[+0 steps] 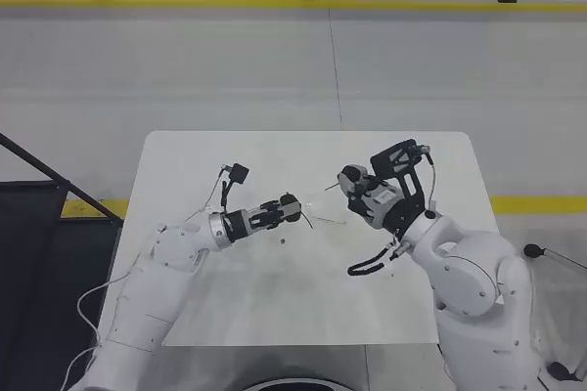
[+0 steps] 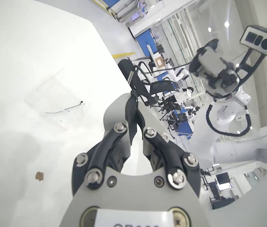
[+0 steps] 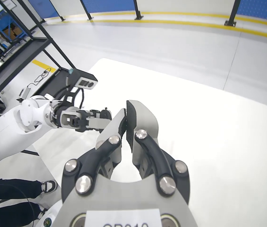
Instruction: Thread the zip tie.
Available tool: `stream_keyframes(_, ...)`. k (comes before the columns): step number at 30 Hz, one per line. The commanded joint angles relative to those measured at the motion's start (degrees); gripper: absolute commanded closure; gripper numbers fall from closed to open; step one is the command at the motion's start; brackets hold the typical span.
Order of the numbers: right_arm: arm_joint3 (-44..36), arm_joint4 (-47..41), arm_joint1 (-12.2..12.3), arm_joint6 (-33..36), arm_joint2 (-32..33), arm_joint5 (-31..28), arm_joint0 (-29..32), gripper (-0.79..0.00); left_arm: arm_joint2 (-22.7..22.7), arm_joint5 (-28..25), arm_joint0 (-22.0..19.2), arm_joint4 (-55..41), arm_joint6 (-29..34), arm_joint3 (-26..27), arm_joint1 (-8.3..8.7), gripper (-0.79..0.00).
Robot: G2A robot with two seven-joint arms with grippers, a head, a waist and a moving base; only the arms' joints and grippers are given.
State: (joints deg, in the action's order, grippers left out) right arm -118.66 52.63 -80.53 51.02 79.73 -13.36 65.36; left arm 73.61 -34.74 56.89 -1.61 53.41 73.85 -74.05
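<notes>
- Your left gripper (image 1: 290, 208) hangs above the table (image 1: 225, 293) at about 9 o'clock of its middle. Its pads are pressed together on a small dark nub at the tip. Take that for the head of the zip tie (image 2: 171, 68), though it is too small to be sure
- At 5 o'clock of that tip a thin dark line (image 2: 63, 109) with a knob at one end lies on the table. You cannot tell whether it is a spare tie
- The tie reads as a thin dark strand above the table, reaching from the right tip toward the left one. Expect it to be very light, springy and slick, so it will likely whip or twist if held far from its end. Grip just behind the tail tip, and pinch the head by its flat sides with the slot left free
- Your right gripper (image 3: 126, 113), at 3 o'clock of the left one, has its pads a sliver apart, with the strand leaving its tip toward 9 o'clock
- For room, white table surface runs on toward 12 and 6 o'clock of both tips, and the edges are well off. The tips are near each other, so bring them together slowly
</notes>
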Motion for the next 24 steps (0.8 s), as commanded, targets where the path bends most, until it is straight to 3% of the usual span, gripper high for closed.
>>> stream_keyframes(1,-0.83,-2.11,0.32,-0.08,1.27,-3.02,-0.03,0.000,-0.93,-1.73,-1.84,-1.52,3.12,-1.87,0.04,0.000)
stream_keyframes(6,-0.84,-8.15,1.34,0.89,3.91,-13.22,-1.20,0.000,-3.57,-4.09,-6.62,-6.50,12.04,-5.68,0.19,0.000)
stream_keyframes(10,-0.66,-11.80,2.20,3.77,4.89,-18.97,-2.74,0.000,-6.78,-2.05,-9.35,-10.26,14.09,-5.42,0.60,0.000)
stream_keyframes(14,-1.91,-13.81,3.02,8.36,5.20,-20.95,-3.63,0.000,-8.33,-1.30,-10.35,-13.13,14.84,-5.18,1.04,0.000)
stream_keyframes(24,-1.91,-13.81,3.02,8.36,5.20,-20.95,-3.63,0.000,-8.33,-1.30,-10.35,-13.13,14.84,-5.18,1.04,0.000)
